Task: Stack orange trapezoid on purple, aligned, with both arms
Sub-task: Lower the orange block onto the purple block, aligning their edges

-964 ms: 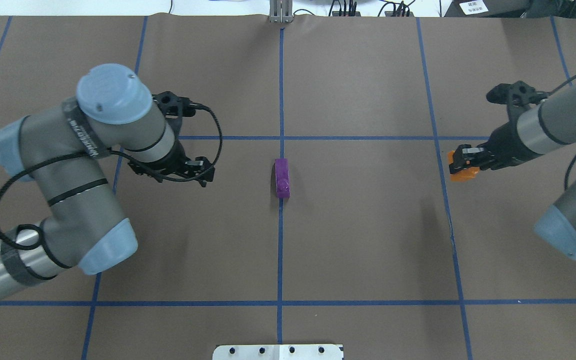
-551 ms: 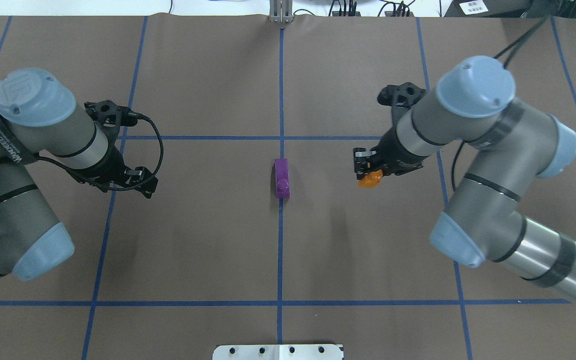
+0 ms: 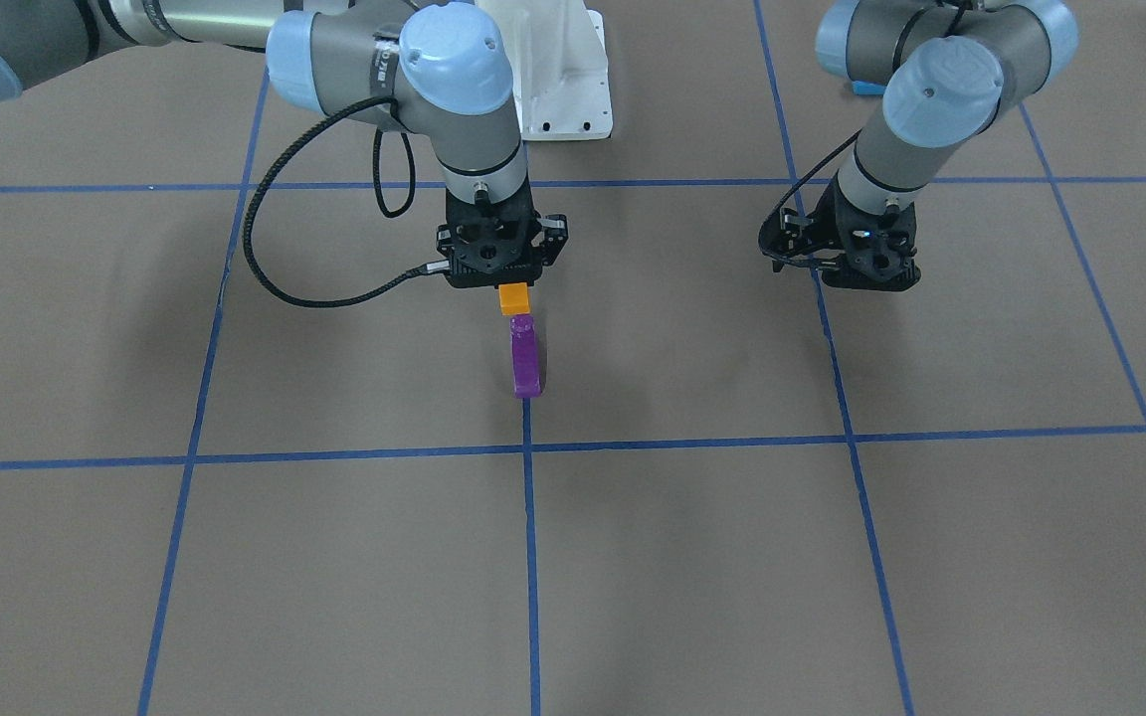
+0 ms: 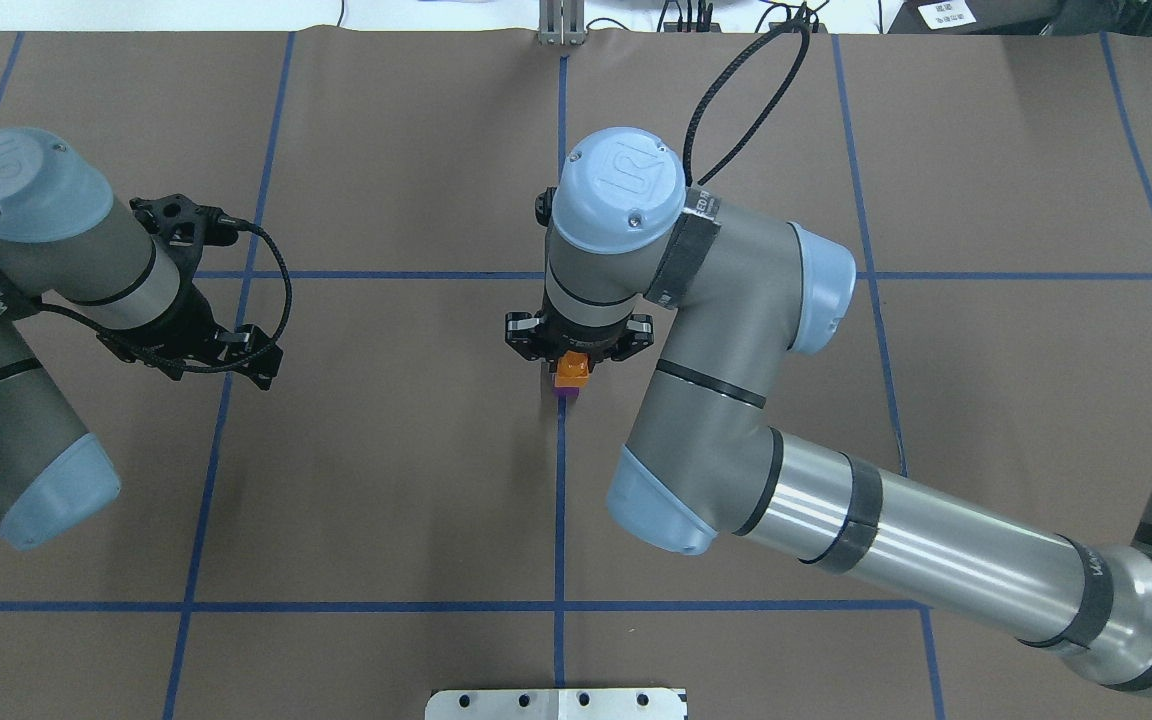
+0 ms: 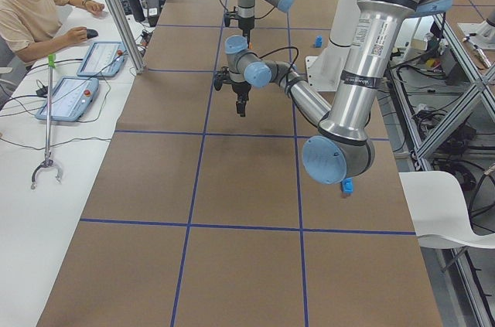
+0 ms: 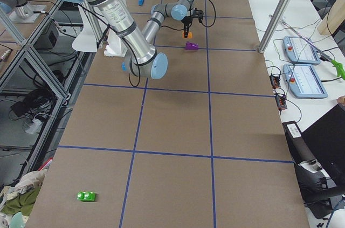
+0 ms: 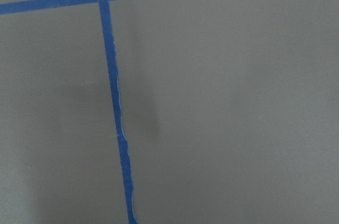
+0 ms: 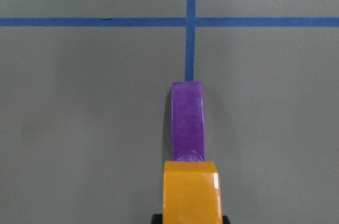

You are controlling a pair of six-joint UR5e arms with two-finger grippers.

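The purple block (image 3: 524, 358) lies on the centre blue tape line, lengthwise along it. It also shows in the right wrist view (image 8: 187, 128) and, mostly covered, in the overhead view (image 4: 564, 394). My right gripper (image 3: 514, 290) is shut on the orange trapezoid (image 3: 514, 298) and holds it well above the purple block's stud end, which lies towards the robot. The orange trapezoid also shows in the overhead view (image 4: 572, 369) and in the right wrist view (image 8: 190, 189). My left gripper (image 4: 258, 358) hovers over bare table far to the left, open and empty.
The brown table carries a blue tape grid. The white robot base plate (image 3: 558, 89) is at the robot's side. A small blue block (image 5: 347, 185) and a green toy (image 6: 86, 196) lie far off. An operator (image 5: 31, 10) sits at a side desk.
My right arm has swung from the table's right edge to the centre, carrying the orange trapezoid over the purple block. My left arm has drawn back to the left.
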